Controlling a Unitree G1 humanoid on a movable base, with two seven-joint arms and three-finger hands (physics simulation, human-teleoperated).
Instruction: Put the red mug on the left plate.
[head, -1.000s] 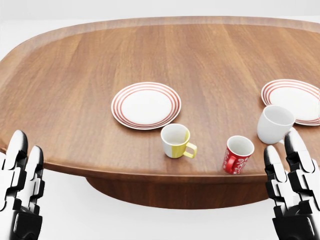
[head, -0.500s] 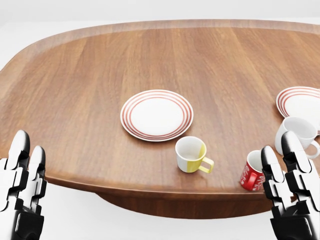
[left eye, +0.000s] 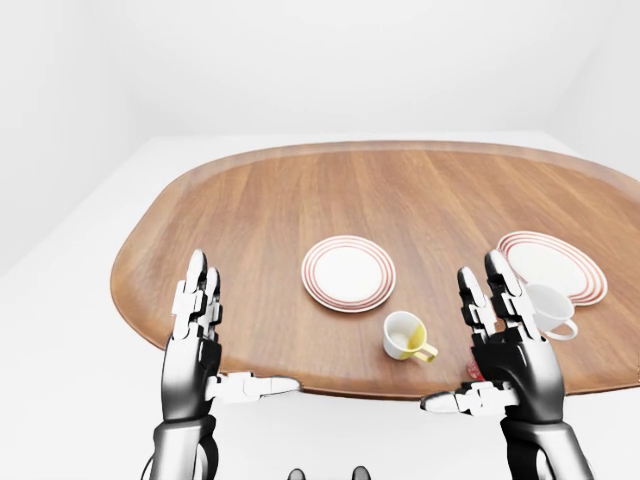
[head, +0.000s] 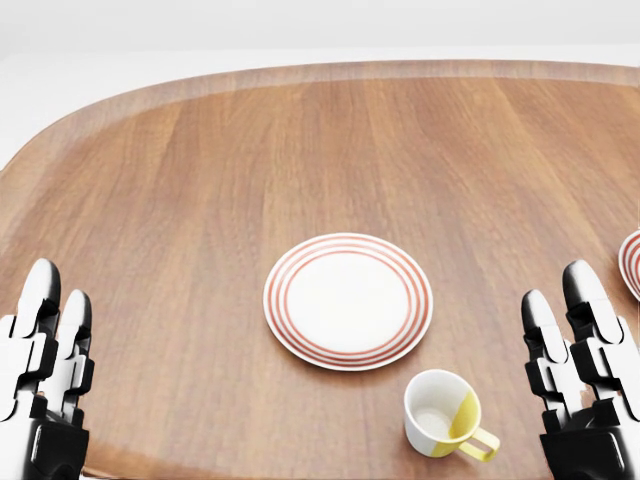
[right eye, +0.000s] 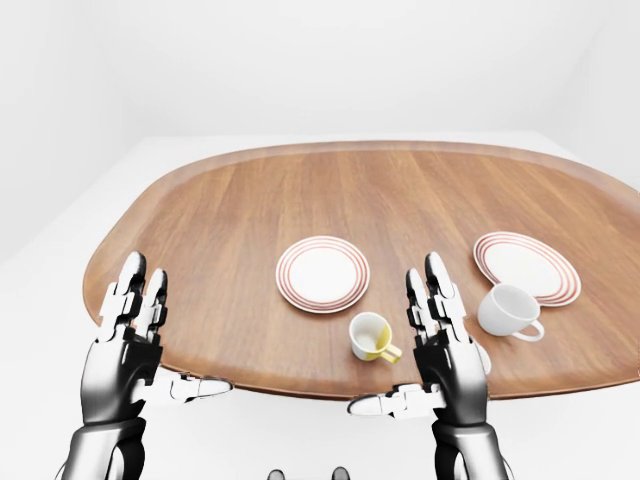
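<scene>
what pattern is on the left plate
White with thin red concentric rings round the rim; the left plate shows best in the head view.

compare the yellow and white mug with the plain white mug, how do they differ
The yellow-and-white mug is part yellow with a yellow handle; the white mug is all white. The yellow-and-white mug stands upright just below the left plate; the white mug stands upright in front of the right plate and looks larger. Both are empty and handled.

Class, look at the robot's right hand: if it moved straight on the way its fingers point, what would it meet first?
Probably the bare table, just past the fingertips of the right hand in the left-eye view; depth is uncertain.
</scene>
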